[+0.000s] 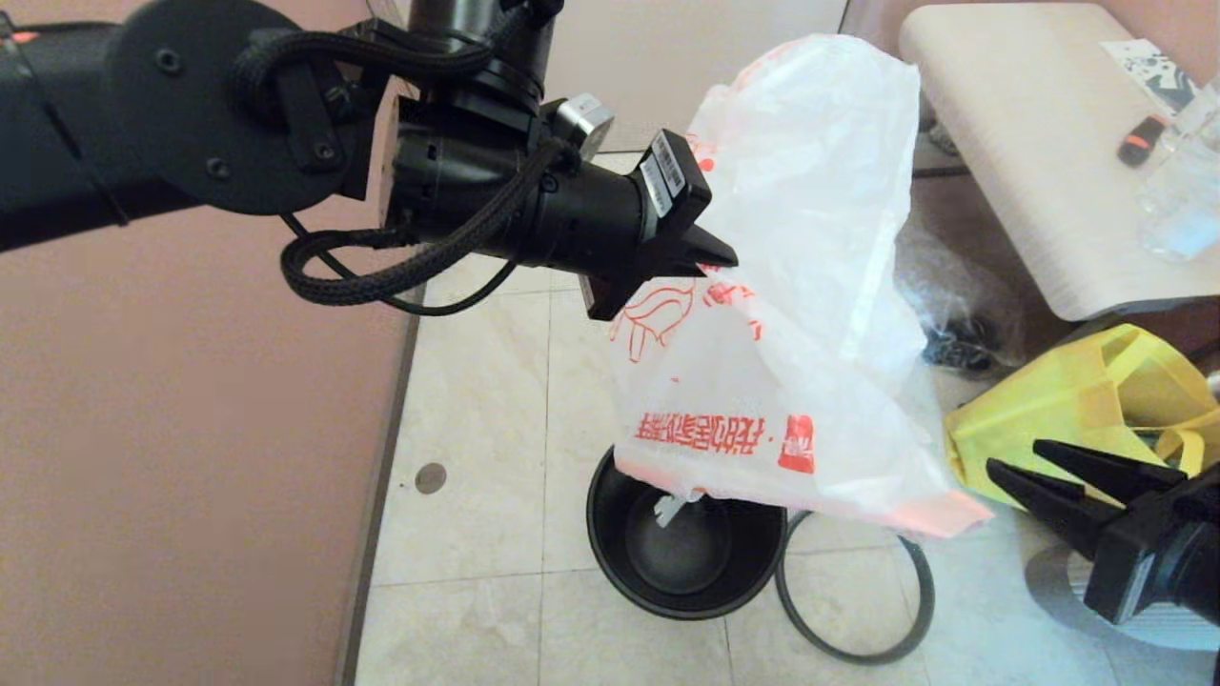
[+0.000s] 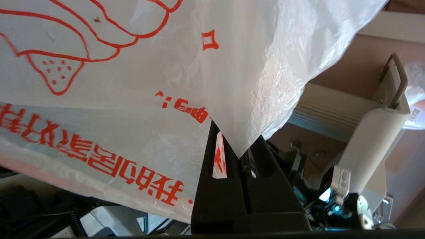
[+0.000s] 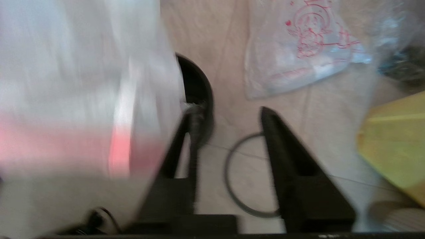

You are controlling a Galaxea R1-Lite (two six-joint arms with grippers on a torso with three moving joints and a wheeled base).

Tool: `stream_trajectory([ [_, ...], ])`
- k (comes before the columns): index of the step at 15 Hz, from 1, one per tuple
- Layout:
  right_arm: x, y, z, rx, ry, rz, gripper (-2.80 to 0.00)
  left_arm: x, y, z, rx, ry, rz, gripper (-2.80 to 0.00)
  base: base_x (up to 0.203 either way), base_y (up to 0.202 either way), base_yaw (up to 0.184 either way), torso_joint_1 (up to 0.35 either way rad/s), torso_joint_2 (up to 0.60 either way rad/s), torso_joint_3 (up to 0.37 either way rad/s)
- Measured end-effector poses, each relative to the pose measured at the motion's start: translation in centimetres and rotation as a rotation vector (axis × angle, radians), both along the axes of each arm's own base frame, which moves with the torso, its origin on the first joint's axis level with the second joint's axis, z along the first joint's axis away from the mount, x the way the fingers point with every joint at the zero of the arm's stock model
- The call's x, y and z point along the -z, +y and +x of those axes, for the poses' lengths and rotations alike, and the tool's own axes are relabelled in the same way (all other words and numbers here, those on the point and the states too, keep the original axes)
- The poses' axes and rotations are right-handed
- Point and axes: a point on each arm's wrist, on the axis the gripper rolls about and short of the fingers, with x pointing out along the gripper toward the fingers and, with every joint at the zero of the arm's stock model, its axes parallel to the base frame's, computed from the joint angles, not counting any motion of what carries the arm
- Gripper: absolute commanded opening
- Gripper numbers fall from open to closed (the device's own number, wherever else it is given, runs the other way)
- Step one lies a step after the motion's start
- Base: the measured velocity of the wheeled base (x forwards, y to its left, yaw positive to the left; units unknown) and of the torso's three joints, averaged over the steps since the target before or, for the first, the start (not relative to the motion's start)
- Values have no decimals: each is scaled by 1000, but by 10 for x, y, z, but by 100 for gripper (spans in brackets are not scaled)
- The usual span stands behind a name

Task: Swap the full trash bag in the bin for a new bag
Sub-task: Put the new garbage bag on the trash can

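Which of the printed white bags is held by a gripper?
The new bag, limp, hanging above the bin from the left gripper. The other printed bag lies on the floor.

Head camera looks down; wrist cameras sit close, only the right one showing the bin (image 1: pixel 684 548)

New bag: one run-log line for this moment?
left gripper shut on new bag above bin | right gripper open, empty

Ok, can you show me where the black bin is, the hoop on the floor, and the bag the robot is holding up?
bin (image 1: pixel 610 548): head view, on its inner left wall.
hoop rim (image 1: pixel 920 562): head view, right side of the ring lying on the floor.
new bag (image 1: pixel 810 238): head view, middle of the hanging white plastic.
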Motion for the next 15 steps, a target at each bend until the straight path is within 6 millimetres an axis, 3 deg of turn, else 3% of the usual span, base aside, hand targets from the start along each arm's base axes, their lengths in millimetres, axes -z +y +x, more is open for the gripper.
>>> stream_trajectory([
  [4, 5, -7, -18, -42, -31, -43, 0, 0, 3, 3, -19, 11, -6, -280, 0, 0, 0, 0, 0, 0],
  [8, 15, 0, -26, -162, -12, -70, 0, 1, 3, 4, -21, 14, -4, -280, 0, 0, 0, 0, 0, 0],
  [11, 18, 11, -19, -198, 16, -106, 0, 0, 4, 4, -24, 14, -6, -280, 0, 0, 0, 0, 0, 0],
  [15, 2, 32, 5, -194, -23, -86, 0, -1, 5, 2, -29, 24, -11, -280, 0, 0, 0, 0, 0, 0],
])
